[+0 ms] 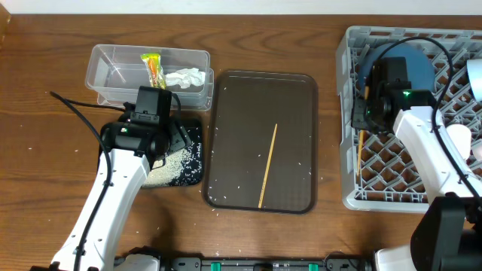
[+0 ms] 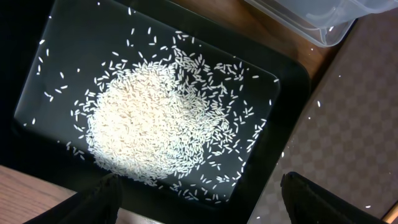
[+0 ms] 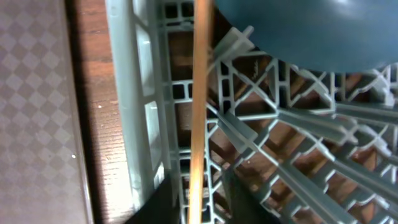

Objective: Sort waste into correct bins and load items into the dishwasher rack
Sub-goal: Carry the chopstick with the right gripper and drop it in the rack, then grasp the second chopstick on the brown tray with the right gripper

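The black tray [image 1: 192,177] holds a heap of white rice [image 2: 149,118]. My left gripper [image 2: 199,205] is open and empty well above the black tray. The clear tub [image 1: 98,71] holds the snack wrapper [image 1: 153,68] and the white tissue [image 1: 186,77]. The grey rack [image 1: 346,90] holds the dark-blue dish [image 1: 418,64]. My right gripper [image 3: 199,208] is inside the rack [image 3: 137,93] by its left wall. Its fingers are apart on either side of a wooden chopstick [image 3: 200,93], with gaps showing. A second chopstick [image 1: 269,165] lies on the brown tray.
The brown serving tray [image 1: 233,105] lies between the black tray and the rack. Loose rice grains are scattered on it and on the wooden table. Pale cups or bowls [image 1: 459,139] sit at the rack's right edge. A black cable crosses the rack.
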{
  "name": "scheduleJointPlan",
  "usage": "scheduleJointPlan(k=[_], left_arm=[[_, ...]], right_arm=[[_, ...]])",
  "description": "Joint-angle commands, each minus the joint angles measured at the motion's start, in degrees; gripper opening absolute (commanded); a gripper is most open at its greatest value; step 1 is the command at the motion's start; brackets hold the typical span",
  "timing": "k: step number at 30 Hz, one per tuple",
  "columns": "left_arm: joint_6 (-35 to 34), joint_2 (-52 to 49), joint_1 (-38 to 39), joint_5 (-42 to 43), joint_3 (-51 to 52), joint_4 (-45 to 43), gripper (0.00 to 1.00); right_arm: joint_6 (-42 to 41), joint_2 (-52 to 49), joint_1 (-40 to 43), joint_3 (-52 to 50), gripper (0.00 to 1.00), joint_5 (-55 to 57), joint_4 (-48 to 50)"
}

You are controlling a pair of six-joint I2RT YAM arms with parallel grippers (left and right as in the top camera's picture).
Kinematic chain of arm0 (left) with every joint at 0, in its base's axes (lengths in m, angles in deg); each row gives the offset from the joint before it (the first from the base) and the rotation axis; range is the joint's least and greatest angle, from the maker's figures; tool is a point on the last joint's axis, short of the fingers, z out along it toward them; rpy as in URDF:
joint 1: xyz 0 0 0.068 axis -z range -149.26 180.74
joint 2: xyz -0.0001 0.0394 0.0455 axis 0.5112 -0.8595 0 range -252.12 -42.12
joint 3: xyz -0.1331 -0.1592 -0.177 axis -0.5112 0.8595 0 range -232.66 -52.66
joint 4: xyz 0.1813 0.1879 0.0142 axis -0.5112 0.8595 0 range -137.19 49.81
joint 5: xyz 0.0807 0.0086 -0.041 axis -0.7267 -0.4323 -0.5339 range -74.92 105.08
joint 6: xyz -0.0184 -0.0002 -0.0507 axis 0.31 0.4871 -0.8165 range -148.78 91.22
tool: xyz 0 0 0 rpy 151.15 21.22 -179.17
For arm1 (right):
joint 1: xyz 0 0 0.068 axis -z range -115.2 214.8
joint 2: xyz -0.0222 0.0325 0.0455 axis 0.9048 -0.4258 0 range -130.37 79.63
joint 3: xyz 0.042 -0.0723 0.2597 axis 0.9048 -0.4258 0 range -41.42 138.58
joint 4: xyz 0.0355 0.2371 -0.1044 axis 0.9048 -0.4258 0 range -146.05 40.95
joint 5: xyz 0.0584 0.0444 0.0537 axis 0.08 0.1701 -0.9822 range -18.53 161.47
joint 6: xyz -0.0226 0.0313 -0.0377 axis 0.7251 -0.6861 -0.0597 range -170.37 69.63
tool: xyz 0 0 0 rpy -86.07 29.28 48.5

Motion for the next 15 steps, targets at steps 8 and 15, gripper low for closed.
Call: scheduleJointPlan(k=[8, 15], left_arm=[[-0.3, -0.3, -0.3, 0.0, -0.4, 0.1, 0.85], [-0.3, -0.3, -0.3, 0.0, -0.4, 0.1, 0.85]], right_arm=[[0.8, 2.5, -0.8, 2.8, 0.44, -9.9, 3.6], [0.8, 2.0, -8.5, 2.6, 0.51, -19.6, 6.6]])
